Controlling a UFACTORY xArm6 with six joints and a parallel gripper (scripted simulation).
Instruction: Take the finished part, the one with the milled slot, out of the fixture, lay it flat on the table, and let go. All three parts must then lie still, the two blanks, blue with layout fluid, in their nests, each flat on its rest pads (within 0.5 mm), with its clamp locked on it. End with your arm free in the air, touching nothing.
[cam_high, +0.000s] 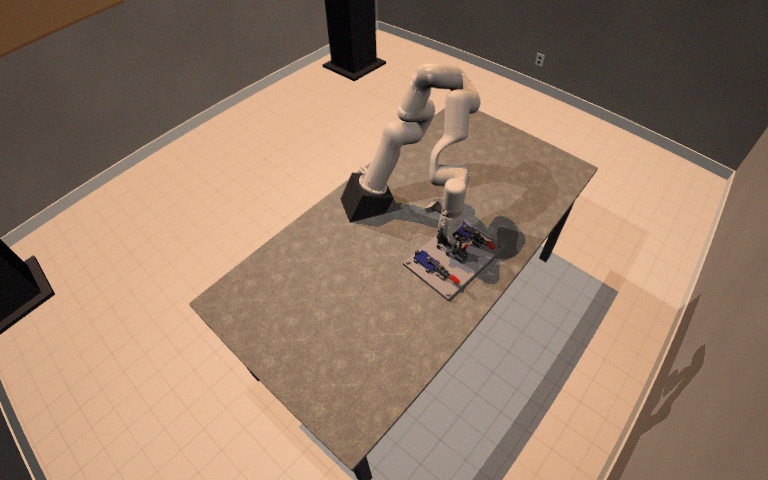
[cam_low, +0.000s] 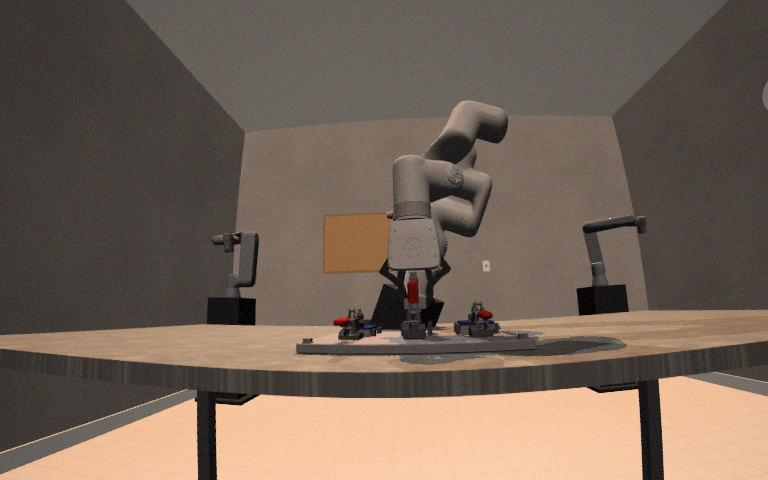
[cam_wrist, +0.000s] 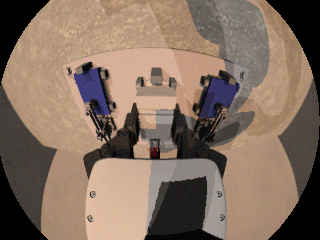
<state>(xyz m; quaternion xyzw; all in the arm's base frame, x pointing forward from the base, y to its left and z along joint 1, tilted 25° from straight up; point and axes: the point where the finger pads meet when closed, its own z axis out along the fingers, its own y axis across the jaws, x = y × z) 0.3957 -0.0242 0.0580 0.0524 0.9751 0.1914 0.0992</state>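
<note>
My gripper (cam_high: 451, 249) (cam_low: 417, 300) (cam_wrist: 155, 111) is shut on the grey finished part (cam_wrist: 150, 104) and holds it above the middle nest. Its slot shows as a cross line in the wrist view. The middle clamp's red handle (cam_low: 412, 292) (cam_wrist: 155, 151) stands upright, close in front of the fingers. The left blue blank (cam_high: 423, 260) (cam_low: 369, 326) (cam_wrist: 93, 92) and the right blue blank (cam_high: 462, 230) (cam_low: 465, 323) (cam_wrist: 218, 97) sit in the outer nests, clamp arms over them. The outer red handles (cam_high: 454, 279) (cam_low: 341, 321) (cam_low: 484, 314) lie low. Exact seating on the pads cannot be told.
The fixture plate (cam_high: 438, 283) (cam_low: 368, 349) (cam_wrist: 125, 62) lies near the front edge of the table (cam_high: 317, 316). The outer clamps stand close on both sides of the gripper. The arm's dark base block (cam_high: 362, 200) stands at the table's far edge.
</note>
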